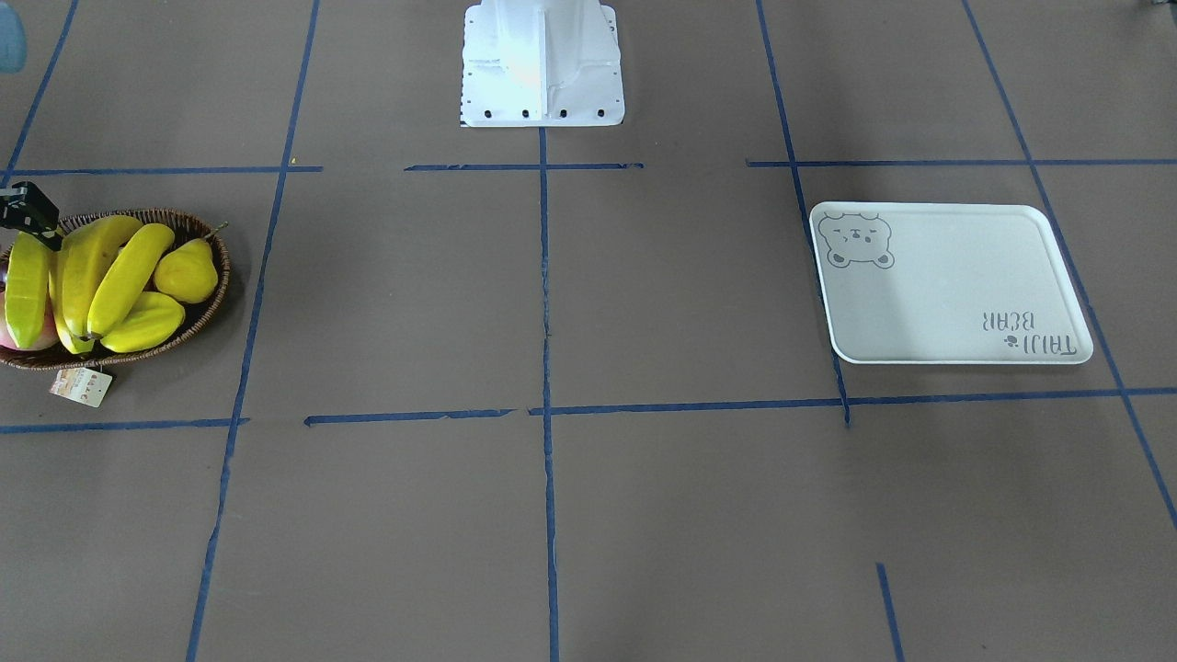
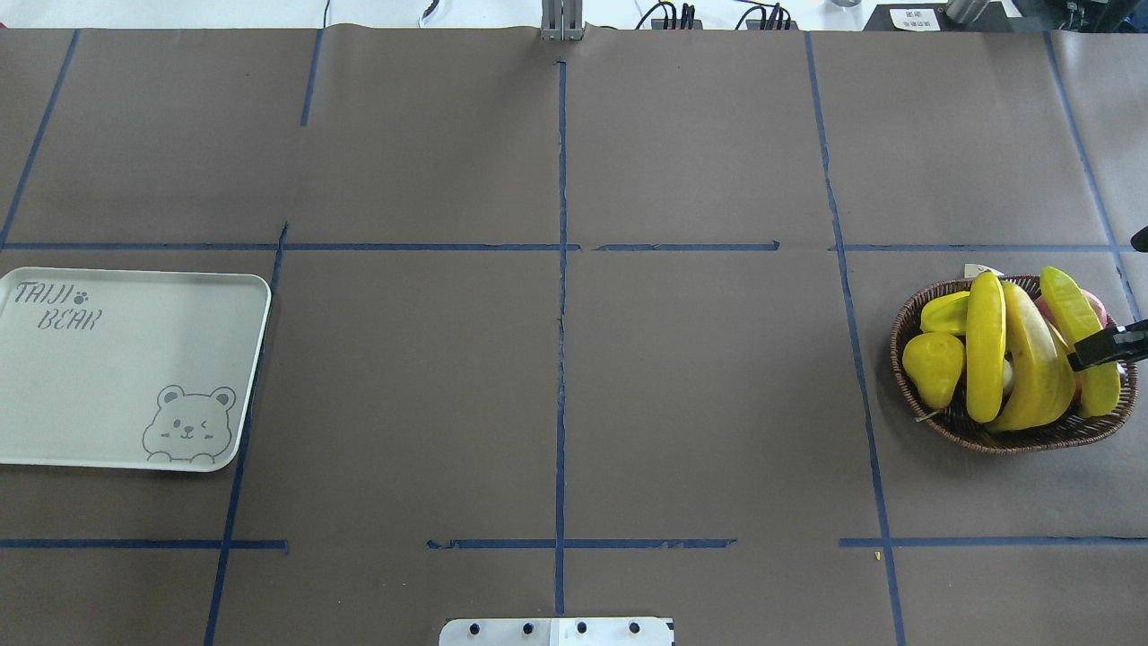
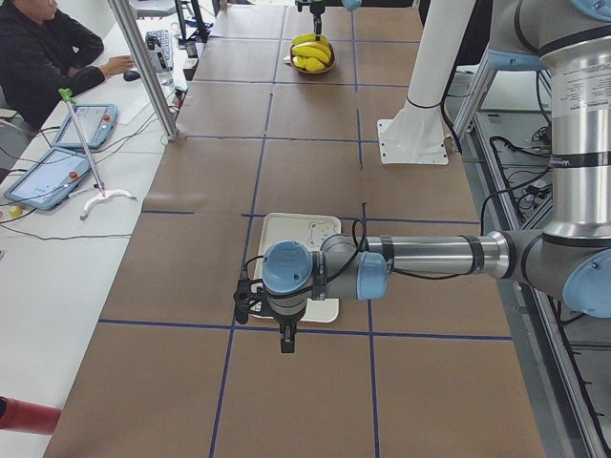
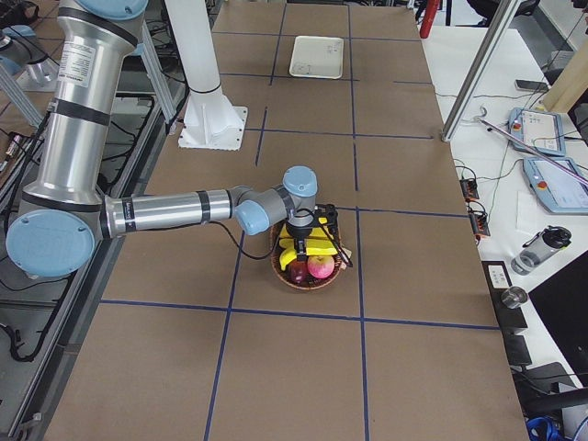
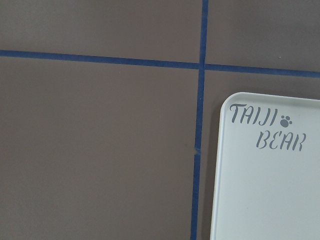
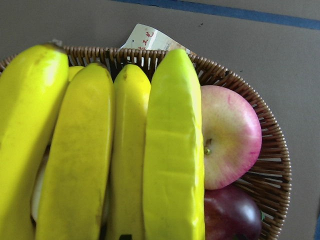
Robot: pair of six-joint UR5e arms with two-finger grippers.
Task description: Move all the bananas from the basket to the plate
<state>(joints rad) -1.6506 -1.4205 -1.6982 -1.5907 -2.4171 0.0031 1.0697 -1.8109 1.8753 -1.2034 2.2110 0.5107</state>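
Right claw [image 2: 1110,345] hangs low over the basket [image 2: 1013,440], one black finger lying across the outermost of the bananas [image 2: 985,345]. It is mostly open, and nothing shows it gripping anything.

All the bananas are in the basket at the robot's right end of the desk [image 2: 700,377]. Its wrist view shows four of them side by side, lengthwise. A pear [image 2: 933,366] and a ridged starfruit [image 2: 946,314] sit against the rim on the side toward the desk's middle. A pink apple [image 6: 230,135] and a dark red fruit [image 6: 231,216] are wedged on the outer side. A paper tag [image 1: 81,386] dangles from the rim on the far side from the robot.

The plate [image 2: 117,377] lies flat at the robot's left end, well apart from the basket, with nothing on it. The left claw [image 3: 285,336] hangs above the desk just off the plate's outer end, fingers down. Its camera looks onto the plate's lettered corner. Whether it is open I cannot tell.
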